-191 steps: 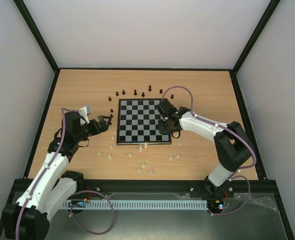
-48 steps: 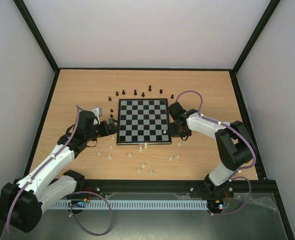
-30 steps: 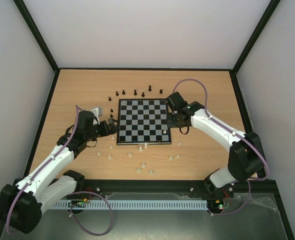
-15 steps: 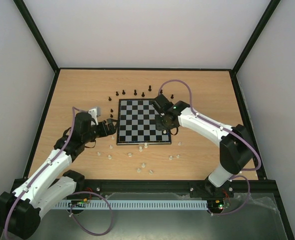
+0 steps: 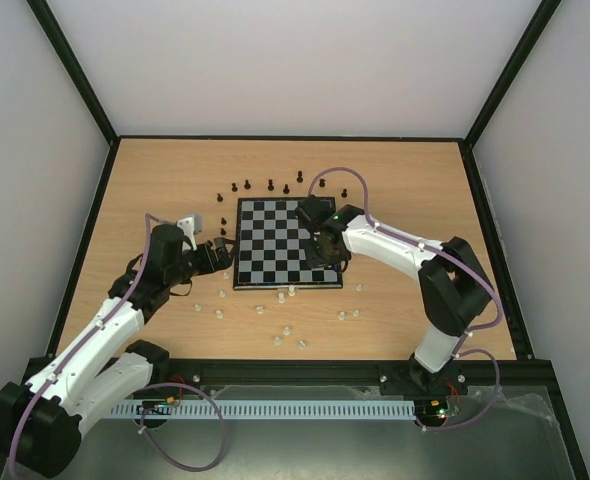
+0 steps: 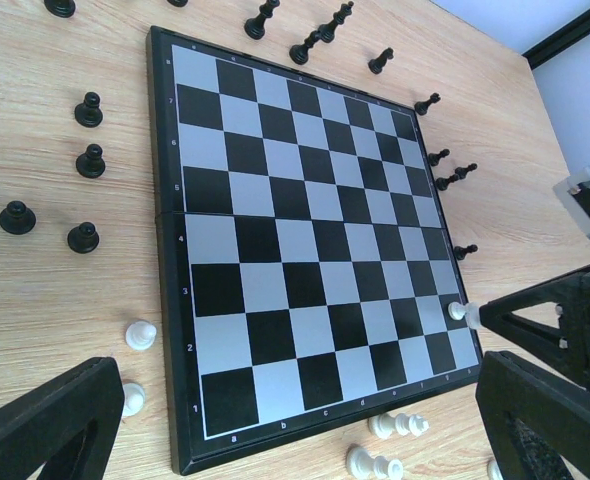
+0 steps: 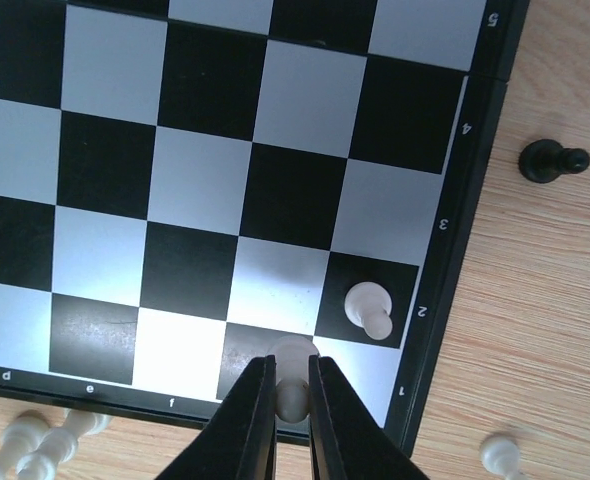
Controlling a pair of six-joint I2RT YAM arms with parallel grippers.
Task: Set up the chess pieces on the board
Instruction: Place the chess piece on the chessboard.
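Risk lies mainly with the white pawn (image 7: 368, 310) just beside our right gripper (image 7: 292, 388). A sideways drift or a wide release could knock it over, or tip the held white piece (image 7: 293, 352) onto the frame of the board (image 7: 205, 180). That gripper is nearly closed, pinching the piece at the board corner facing the near right corner of the desk (image 5: 415, 180). Our left gripper (image 6: 295, 420) hangs spread wide and empty, toward the desk's left edge.

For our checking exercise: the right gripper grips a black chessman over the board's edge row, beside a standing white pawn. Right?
No. The chessman in the right gripper is white, not black; the right wrist view shows it, over the board's edge row beside the standing white pawn.
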